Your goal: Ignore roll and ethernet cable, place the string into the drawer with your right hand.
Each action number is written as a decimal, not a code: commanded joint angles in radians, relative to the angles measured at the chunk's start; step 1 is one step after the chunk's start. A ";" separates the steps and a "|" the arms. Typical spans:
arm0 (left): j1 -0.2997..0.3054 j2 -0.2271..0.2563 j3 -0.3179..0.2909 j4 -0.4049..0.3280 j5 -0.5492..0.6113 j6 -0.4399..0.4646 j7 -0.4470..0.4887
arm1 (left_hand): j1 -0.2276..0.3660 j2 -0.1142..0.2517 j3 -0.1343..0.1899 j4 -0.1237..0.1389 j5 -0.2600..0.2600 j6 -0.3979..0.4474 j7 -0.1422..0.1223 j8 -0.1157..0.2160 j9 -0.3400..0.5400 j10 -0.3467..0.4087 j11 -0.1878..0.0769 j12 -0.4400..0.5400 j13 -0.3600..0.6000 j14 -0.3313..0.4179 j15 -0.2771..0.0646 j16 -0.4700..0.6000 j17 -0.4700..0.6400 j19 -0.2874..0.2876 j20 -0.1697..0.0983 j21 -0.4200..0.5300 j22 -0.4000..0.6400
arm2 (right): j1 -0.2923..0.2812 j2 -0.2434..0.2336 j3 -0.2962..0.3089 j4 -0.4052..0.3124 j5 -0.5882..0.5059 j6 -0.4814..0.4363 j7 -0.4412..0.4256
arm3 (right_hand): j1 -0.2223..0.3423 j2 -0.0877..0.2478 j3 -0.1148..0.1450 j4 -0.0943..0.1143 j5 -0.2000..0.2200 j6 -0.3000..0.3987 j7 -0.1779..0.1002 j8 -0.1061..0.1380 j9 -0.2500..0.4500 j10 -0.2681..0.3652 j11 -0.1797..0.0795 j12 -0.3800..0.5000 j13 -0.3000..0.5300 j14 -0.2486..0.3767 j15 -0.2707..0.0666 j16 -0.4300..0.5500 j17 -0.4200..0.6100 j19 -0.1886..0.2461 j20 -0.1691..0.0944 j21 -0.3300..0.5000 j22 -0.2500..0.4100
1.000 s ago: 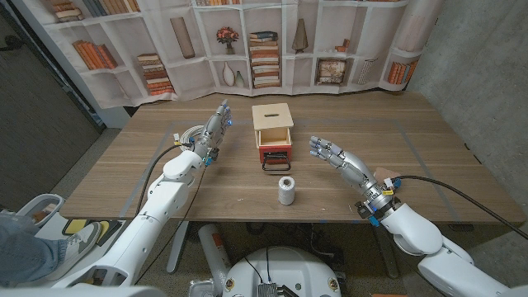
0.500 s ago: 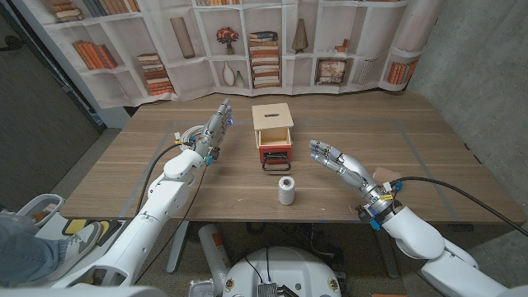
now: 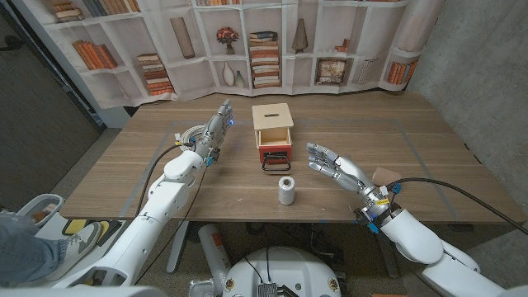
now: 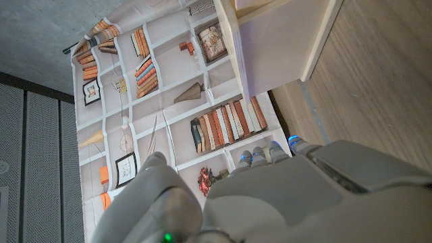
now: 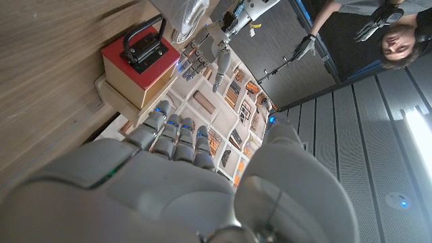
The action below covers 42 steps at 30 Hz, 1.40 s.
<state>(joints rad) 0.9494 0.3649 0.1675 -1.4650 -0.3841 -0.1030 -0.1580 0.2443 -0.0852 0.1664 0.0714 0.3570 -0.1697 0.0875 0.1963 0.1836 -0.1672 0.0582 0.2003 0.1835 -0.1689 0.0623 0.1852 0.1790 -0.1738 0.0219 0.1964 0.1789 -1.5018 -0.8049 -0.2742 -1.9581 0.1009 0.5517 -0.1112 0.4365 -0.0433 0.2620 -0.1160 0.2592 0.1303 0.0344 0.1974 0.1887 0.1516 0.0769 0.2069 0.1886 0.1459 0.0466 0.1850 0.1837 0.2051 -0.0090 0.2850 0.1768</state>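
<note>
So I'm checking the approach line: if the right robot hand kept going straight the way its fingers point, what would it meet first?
Probably the drawer box: the right robot hand is open, fingers aimed at the red drawer front with its black handle. The white spool sits nearer the robot, off that line. Depth is uncertain.

Even, soft overhead light, faint shadows on the table (image 3: 429, 157); head view sharp, wrist views blurred up close, edges bending.

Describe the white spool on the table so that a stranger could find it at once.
Start at the small wooden drawer box with a red front and black handle, mid-table. The white spool stands upright just in front of it, nearer the robot, touching nothing. It is the only white cylinder there, left of the right hand.
</note>
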 commanded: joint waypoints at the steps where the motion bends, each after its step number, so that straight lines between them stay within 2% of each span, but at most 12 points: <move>1: 0.019 0.009 -0.003 -0.018 -0.002 0.000 0.001 | 0.010 0.000 -0.006 0.000 0.004 -0.032 -0.002 0.004 0.005 -0.044 -0.006 0.004 0.002 -0.086 0.001 0.004 0.004 -0.126 0.007 0.003 0.003 | 0.003 0.006 -0.027 0.007 -0.035 -0.005 -0.002 | 0.021 -0.001 0.004 -0.011 0.007 0.002 0.004 0.003 0.001 -0.003 0.002 0.004 0.002 0.003 -0.007 0.006 0.002 0.011 -0.002 -0.001 0.000; 11: 0.024 0.013 0.002 -0.038 0.001 0.009 0.009 | 0.011 0.001 -0.007 0.000 0.005 -0.032 -0.004 0.004 0.005 -0.043 -0.004 0.004 0.002 -0.086 0.001 0.004 0.004 -0.126 0.010 0.003 0.003 | 0.012 0.030 -0.060 0.052 -0.006 0.040 0.006 | 0.039 -0.003 0.009 -0.021 0.010 -0.013 0.008 -0.002 0.002 -0.008 0.001 0.003 0.002 0.003 -0.007 0.005 0.002 0.018 -0.001 -0.005 0.000; 18: 0.020 0.015 0.010 -0.039 0.005 0.022 0.009 | 0.012 0.001 -0.009 0.000 0.005 -0.031 -0.004 0.004 0.005 -0.043 -0.004 0.004 0.002 -0.086 0.001 0.004 0.004 -0.125 0.011 0.003 0.003 | 0.030 0.068 -0.088 0.102 -0.006 0.079 -0.003 | 0.058 -0.006 0.014 -0.031 0.014 -0.024 0.006 -0.005 0.002 -0.013 0.000 0.002 0.003 -0.004 -0.008 0.002 0.002 0.022 -0.001 -0.010 -0.001; 25: 0.012 0.009 0.015 -0.030 0.005 0.020 0.006 | 0.012 0.001 -0.010 0.000 0.005 -0.031 -0.004 0.004 0.005 -0.044 -0.007 0.004 0.002 -0.086 0.002 0.004 0.004 -0.125 0.011 0.004 0.003 | 0.032 0.081 -0.099 0.118 -0.002 0.087 -0.007 | 0.072 -0.007 0.017 -0.037 0.017 -0.029 0.004 -0.005 0.002 -0.018 -0.001 0.001 0.003 -0.010 -0.007 0.000 0.002 0.021 -0.003 -0.015 -0.001; 35: 0.006 0.013 0.022 -0.037 0.012 0.036 0.006 | 0.013 0.002 -0.012 0.000 0.006 -0.029 -0.004 0.004 0.005 -0.044 -0.005 0.004 0.002 -0.086 0.002 0.004 0.004 -0.125 0.012 0.004 0.003 | 0.033 0.094 -0.104 0.115 -0.070 0.061 -0.044 | 0.094 -0.008 0.023 -0.045 0.021 -0.039 -0.003 -0.006 0.002 -0.021 -0.007 0.001 0.003 -0.016 -0.009 -0.001 0.001 0.026 -0.004 -0.019 -0.001; 42: 0.004 0.013 0.023 -0.038 0.013 0.038 0.005 | 0.014 0.002 -0.014 0.000 0.006 -0.030 -0.004 0.003 0.005 -0.044 -0.002 0.004 0.002 -0.086 0.002 0.004 0.004 -0.126 0.014 0.003 0.003 | 0.045 0.106 -0.117 0.138 -0.089 0.080 -0.055 | 0.112 -0.009 0.028 -0.050 0.025 -0.044 -0.006 -0.006 0.003 -0.020 -0.009 0.003 0.003 -0.014 -0.013 0.001 0.001 0.040 -0.007 -0.019 -0.001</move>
<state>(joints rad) 0.9578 0.3764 0.1865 -1.4990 -0.3750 -0.0731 -0.1512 0.2481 -0.0812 0.1555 0.0691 0.3570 -0.1697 0.0875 0.1963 0.1835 -0.1723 0.0533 0.2003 0.1835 -0.1689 0.0623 0.1852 0.1790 -0.1693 0.0277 0.1964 0.1789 -1.4695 -0.7189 -0.3737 -1.8466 0.0515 0.6219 -0.1432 0.5339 -0.0539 0.2885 -0.1588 0.2777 0.0925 0.0287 0.1906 0.1885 0.1318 0.0717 0.2070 0.1883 0.1319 0.0355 0.1851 0.1813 0.2333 -0.0160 0.2659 0.1770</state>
